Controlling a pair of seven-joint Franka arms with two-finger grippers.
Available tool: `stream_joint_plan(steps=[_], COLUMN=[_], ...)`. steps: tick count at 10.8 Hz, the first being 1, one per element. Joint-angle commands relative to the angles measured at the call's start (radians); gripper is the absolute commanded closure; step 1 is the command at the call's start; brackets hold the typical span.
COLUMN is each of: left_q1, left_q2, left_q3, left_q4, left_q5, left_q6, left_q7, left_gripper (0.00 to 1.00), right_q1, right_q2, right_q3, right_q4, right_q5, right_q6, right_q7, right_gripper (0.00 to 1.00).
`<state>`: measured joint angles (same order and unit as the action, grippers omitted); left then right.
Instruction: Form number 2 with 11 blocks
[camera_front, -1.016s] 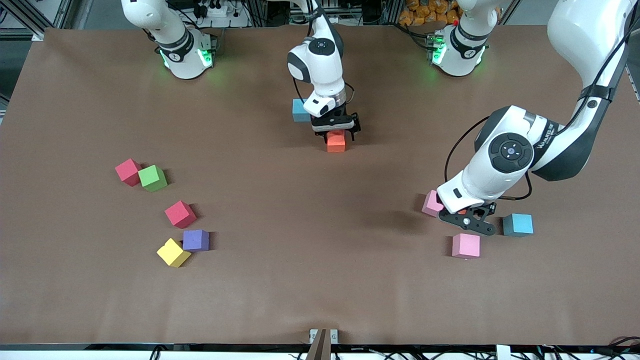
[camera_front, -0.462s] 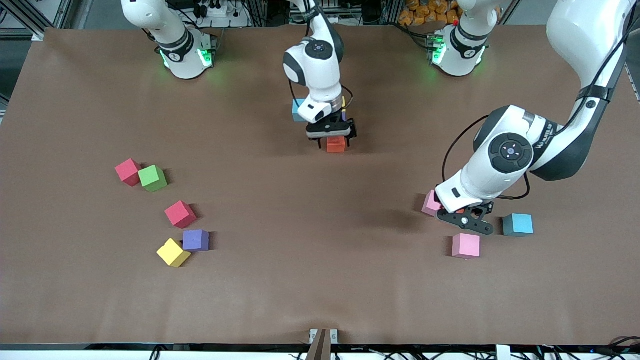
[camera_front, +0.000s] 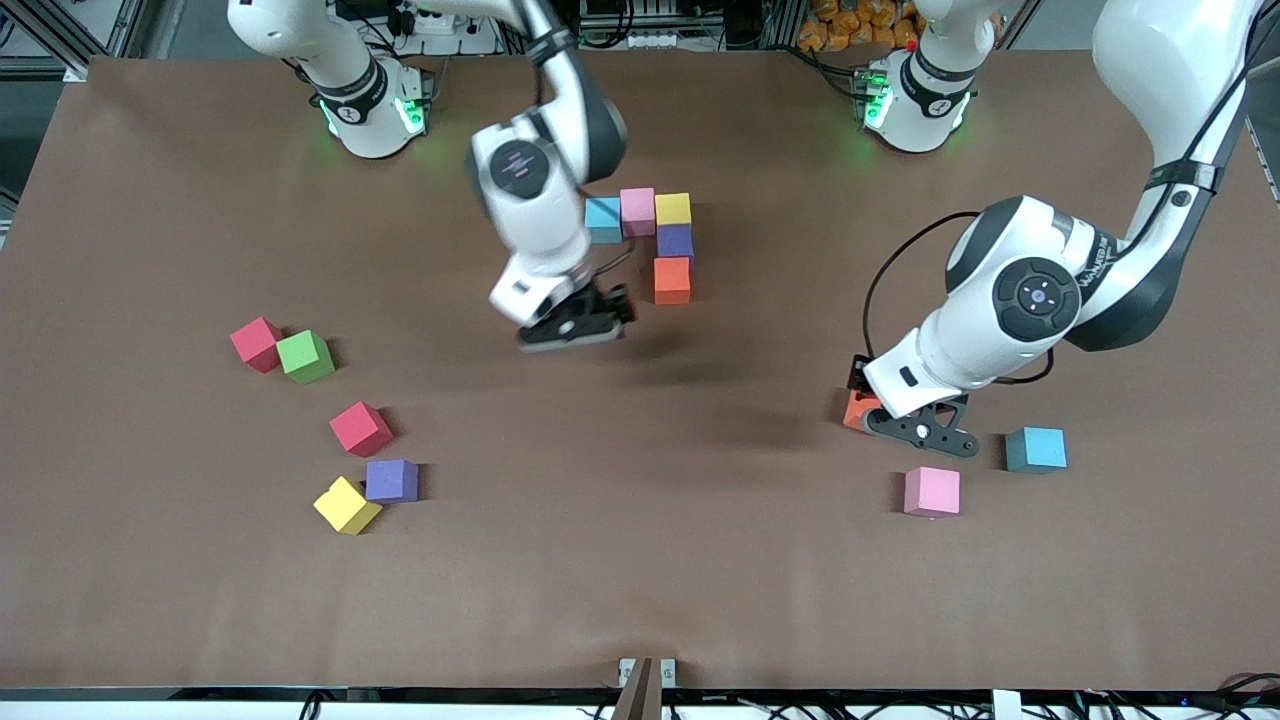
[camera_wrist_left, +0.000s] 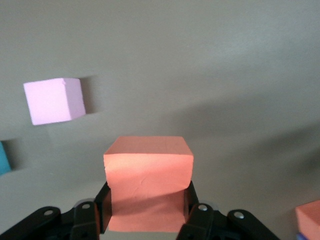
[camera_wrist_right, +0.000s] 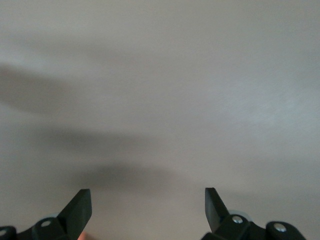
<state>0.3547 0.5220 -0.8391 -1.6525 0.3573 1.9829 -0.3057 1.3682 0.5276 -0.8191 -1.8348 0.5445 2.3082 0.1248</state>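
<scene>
Now the right gripper is hanging over bare tabletop at centre frame, jaws spread wide and empty — a second ago it was down over the orange block, which is sitting free at the foot of the placed group. That group in the upper middle of the front view is showing a blue block, a pink block and a yellow block in a row, with a purple block and the orange one running down from the yellow.

At right of frame the left gripper is clenching a second orange block, lifted clear of the tabletop; the pink cube that showed beside it earlier is no longer visible there. Another pink block and a blue cube are lying near it. At left, two red blocks, a green cube, a purple cube and a yellow cube are lying where they were.
</scene>
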Motion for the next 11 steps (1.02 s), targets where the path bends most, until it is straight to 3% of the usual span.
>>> stream_joint_plan(steps=[1, 5, 7, 9, 11], left_q1=[-0.042, -0.161, -0.282, -0.371, -0.420], left_q2=[-0.016, -0.013, -0.007, 0.018, 0.044], left_q3=[-0.014, -0.014, -0.012, -0.011, -0.008], left_q4=[-0.007, -0.010, -0.009, -0.006, -0.004], left_q5=[-0.020, -0.002, 0.099, 0.175, 0.172], left_q6=[-0.018, -0.018, -0.018, -0.018, -0.016], left_q7=[-0.128, -0.161, -0.127, -0.110, -0.080], left_gripper=[0.72, 0.71, 0.72, 0.72, 0.72], right_q1=[-0.131, -0.288, -0.377, -0.513, -0.695], right_q2=[-0.035, -0.029, -0.020, -0.017, -0.011], right_q3=[0.026, 0.029, 0.032, 0.108, 0.231], right_q4=[-0.003, -0.006, -0.004, -0.004, -0.004], right_q5=[-0.008, -0.008, 0.000, 0.003, 0.012], right_q6=[-0.064, -0.099, -0.096, -0.096, -0.086], right_q7=[-0.236, -0.501, -0.664, -0.779, -0.922], right_gripper=[0.00, 0.00, 0.00, 0.00, 0.00])
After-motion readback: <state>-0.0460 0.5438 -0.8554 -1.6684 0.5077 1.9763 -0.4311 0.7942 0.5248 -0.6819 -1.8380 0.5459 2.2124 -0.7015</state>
